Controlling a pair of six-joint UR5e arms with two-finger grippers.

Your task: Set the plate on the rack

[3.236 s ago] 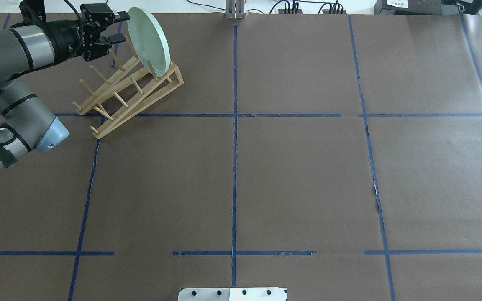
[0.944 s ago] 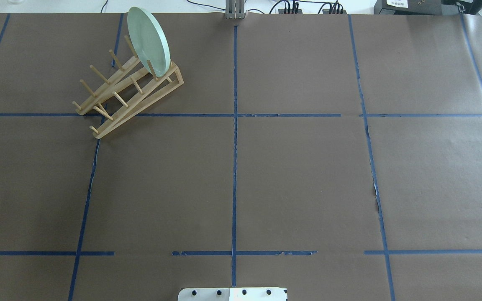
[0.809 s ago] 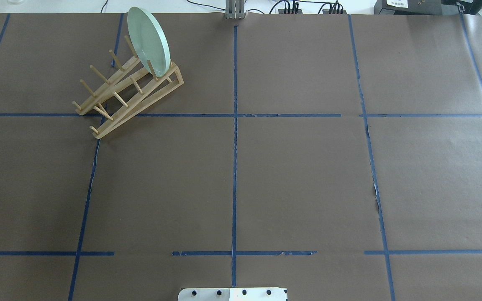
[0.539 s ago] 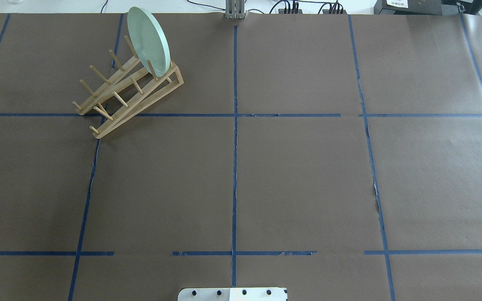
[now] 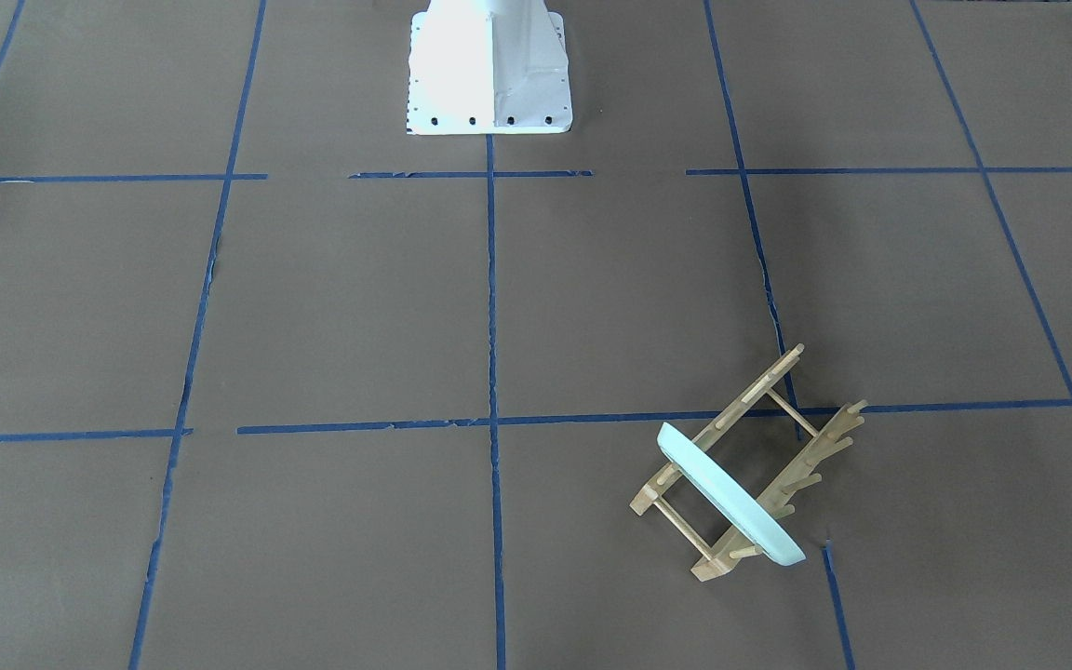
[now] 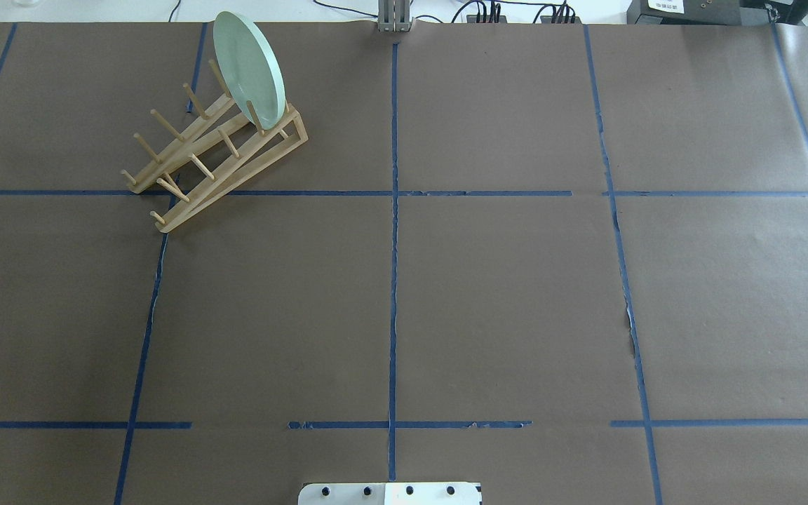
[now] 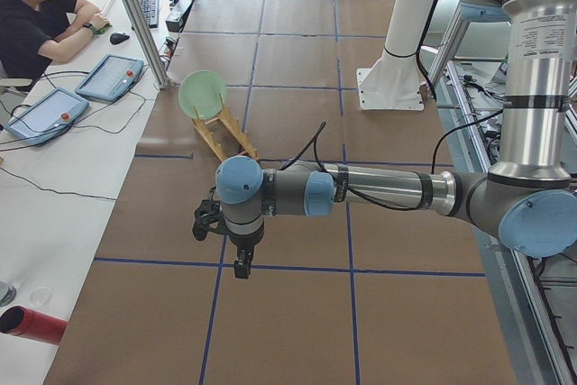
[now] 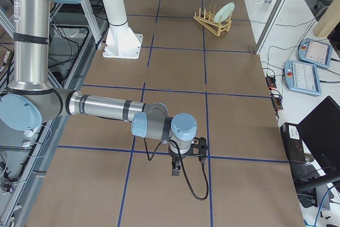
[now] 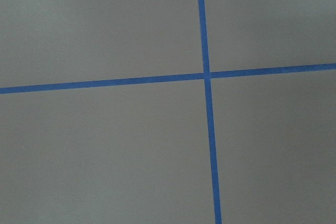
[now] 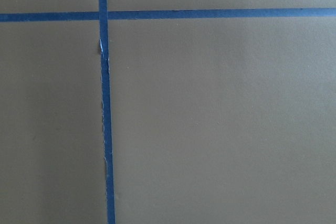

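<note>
The pale mint-green plate stands on edge between the pegs at the far end of the light wooden rack, at the table's far left. Nothing holds it. It also shows in the front-facing view on the rack, and small in the exterior left view. My left gripper hangs over bare table well away from the rack, and I cannot tell if it is open. My right gripper hangs over the table's opposite end, and I cannot tell its state either.
Brown paper with blue tape lines covers the table. The white robot base plate sits at the near edge. An operator sits beyond the far edge with tablets. A red cylinder lies off the table's end.
The left arm, partly open beside the plate 3.2 s ago, has left the overhead view. The plate has stayed on the rack. Nothing has moved over the last second.
</note>
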